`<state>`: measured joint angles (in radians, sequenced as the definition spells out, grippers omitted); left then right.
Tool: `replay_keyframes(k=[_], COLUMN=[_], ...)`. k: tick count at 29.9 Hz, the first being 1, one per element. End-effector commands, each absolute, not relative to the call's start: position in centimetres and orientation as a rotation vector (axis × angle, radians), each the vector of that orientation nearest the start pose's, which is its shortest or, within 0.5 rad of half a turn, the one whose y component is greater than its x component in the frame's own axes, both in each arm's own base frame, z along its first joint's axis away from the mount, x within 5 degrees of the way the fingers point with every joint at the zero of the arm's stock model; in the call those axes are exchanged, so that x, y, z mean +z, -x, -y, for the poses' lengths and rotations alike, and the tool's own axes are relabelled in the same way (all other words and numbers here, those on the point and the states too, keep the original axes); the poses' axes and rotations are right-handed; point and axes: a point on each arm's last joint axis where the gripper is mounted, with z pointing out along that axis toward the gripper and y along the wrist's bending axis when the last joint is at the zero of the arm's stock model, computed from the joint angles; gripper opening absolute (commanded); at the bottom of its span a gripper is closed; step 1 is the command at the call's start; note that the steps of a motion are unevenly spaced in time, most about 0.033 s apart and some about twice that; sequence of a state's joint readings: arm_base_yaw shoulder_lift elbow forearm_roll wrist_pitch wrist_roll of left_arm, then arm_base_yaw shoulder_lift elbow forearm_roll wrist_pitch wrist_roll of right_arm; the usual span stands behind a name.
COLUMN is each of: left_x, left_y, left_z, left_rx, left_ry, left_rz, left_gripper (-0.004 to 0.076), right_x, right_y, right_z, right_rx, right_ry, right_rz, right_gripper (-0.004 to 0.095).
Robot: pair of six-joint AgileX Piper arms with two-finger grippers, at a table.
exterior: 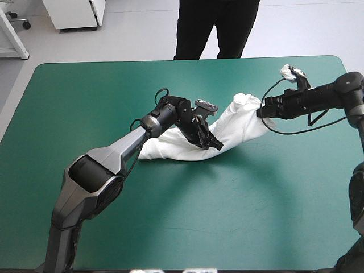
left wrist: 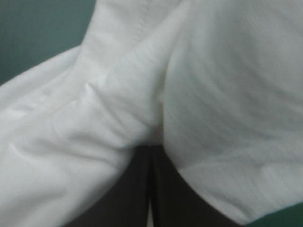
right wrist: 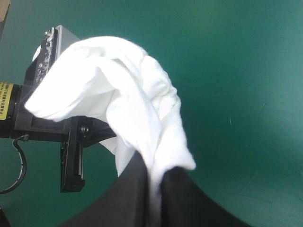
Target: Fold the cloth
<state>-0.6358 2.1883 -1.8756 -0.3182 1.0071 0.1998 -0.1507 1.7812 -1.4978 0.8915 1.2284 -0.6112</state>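
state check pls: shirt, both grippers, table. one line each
T-shirt: crumpled, not folded, strung between both grippers, one end lying on the table.
left gripper: jaws shut on the T-shirt.
right gripper: jaws shut on the T-shirt, a bunch of it raised off the table.
table: teal-green cover, the T-shirt partly on it.
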Motion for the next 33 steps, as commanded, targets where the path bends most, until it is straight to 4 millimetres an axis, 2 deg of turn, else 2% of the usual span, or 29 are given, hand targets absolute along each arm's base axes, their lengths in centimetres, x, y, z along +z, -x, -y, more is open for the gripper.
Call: replay_keyframes(k=[1,6,10,14,18,20,26,31,33], left_x=[25.4,31.1,35.8,40.9,46.3,48.2,52.0,53.0,53.0], left_y=[-36.1,-36.4,-35.4,-32.9,-29.1,-27.3,-23.2,-22.0,-21.9], left_z=[29.7,27.5,25.1,22.1,19.3,18.2,15.2,14.2,14.2], left_rx=[-0.486,-0.407,-0.367,-0.242,-0.247,-0.257,-0.250,-0.249,-0.248], left_ry=[-0.986,-0.907,-0.875,-0.851,-0.796,-0.781,-0.735,-0.709,-0.698], left_rz=[-2.602,-2.504,-2.433,-2.343,-2.215,-2.172,-2.078,-2.048,-2.050], left_gripper=[-0.0009,-0.0009,-0.0009,-0.0009,-0.0009,-0.0009,-0.0009,-0.0009,-0.0009], right_x=[34.0,34.1,34.2,34.4,34.9,35.0,34.2,32.9,32.4], right_y=[-36.2,-36.2,-36.2,-35.9,-35.8,-35.6,-35.2,-35.7,-36.1], right_z=[-1.4,-1.7,-2.7,-5.4,-9.5,-11.6,-18.1,-22.8,-24.4], right_rx=[1.022,1.025,1.043,1.102,1.169,1.179,1.181,1.237,1.273], right_ry=[0.294,0.303,0.335,0.392,0.441,0.458,0.515,0.617,0.686], right_rz=[-2.394,-2.394,-2.389,-2.386,-2.326,-2.302,-2.251,-2.256,-2.263], right_gripper=[-0.0013,-0.0013,-0.0013,-0.0013,-0.0013,-0.0013,-0.0013,-0.0006,0.0052])
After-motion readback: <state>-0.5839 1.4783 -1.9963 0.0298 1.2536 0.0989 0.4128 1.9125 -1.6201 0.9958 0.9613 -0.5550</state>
